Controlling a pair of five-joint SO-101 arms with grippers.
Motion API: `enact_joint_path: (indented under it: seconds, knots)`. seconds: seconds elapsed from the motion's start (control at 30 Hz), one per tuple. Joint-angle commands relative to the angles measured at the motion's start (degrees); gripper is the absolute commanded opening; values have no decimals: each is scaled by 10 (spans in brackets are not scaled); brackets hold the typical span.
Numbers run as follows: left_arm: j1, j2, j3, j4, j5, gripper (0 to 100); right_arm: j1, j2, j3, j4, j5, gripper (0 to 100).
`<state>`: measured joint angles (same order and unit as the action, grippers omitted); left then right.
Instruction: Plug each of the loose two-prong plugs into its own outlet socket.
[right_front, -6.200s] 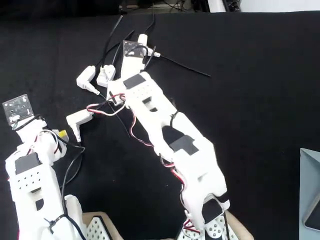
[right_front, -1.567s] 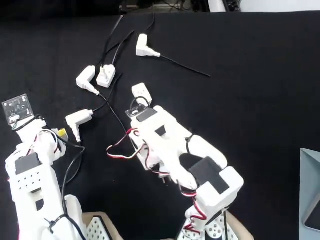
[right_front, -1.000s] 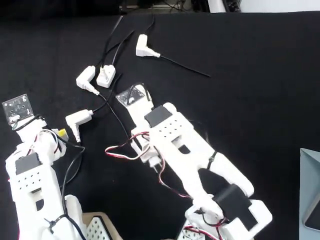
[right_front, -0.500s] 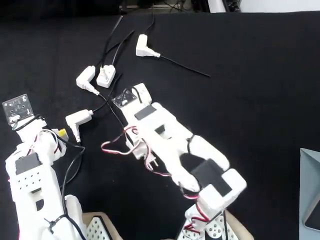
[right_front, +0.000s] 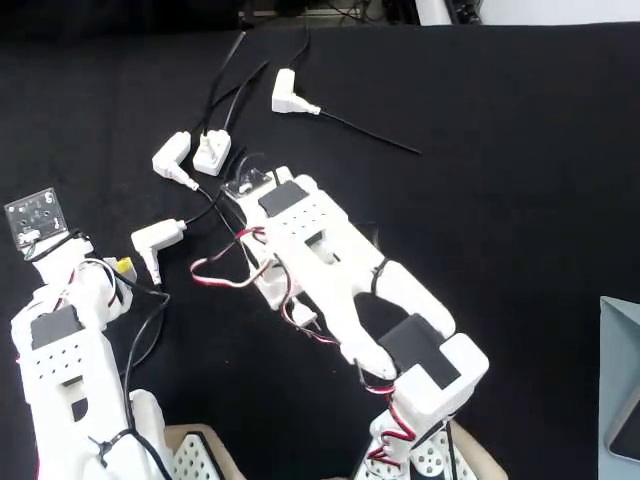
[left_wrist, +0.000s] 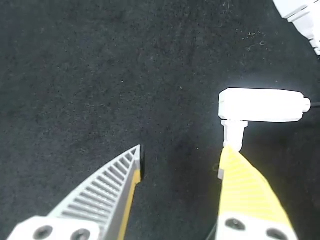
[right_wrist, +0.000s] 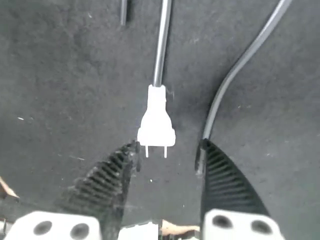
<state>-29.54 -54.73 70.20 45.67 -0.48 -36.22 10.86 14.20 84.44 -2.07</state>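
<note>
- The right arm (right_front: 340, 290) lies stretched low over the black cloth-covered table (right_front: 520, 150), from its base at the near edge toward the far left side.
- The right gripper (right_wrist: 167, 150) has its two fingers spread apart and holds nothing.
- A small flat white two-prong plug (right_wrist: 156, 125) on a grey cable lies on the cloth just in front of this gripper. Its prongs point into the gap between the fingertips and touch neither finger.
- The left arm (right_front: 60, 340) stands folded at the near left corner. The left gripper (left_wrist: 182, 155) points down at the cloth, fingers apart and empty.
- A white L-shaped plastic connector (left_wrist: 262, 105) lies just beyond the yellow fingertip (left_wrist: 235, 165). I cannot tell if its short stub touches the tip.
- Count: two arms. The high view shows five white cable ends: the flat plug, a small blocky one and three L-shaped ones, including a second L-shaped connector (right_front: 172, 155) just beside the blocky one and a third L-shaped connector (right_front: 285, 92) farther back.
</note>
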Motion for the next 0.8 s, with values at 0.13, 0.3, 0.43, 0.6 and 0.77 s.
enact_joint_path:
  seconds: [0.13, 0.3, 0.43, 0.6, 0.77]
  knots:
    - [-2, -10, -1, -11, 0, 252, 4, -3, 76, -76, -4, 184]
    - [-2, -10, -1, -11, 0, 252, 4, -3, 93, -101, -4, 184]
    - [-2, -10, -1, -11, 0, 252, 4, -8, 88, -92, -4, 184]
    - [-2, -10, -1, -11, 0, 252, 4, -8, 44, -36, -4, 184]
    - [-2, -10, -1, -11, 0, 252, 15, -5, 30, -31, -4, 184]
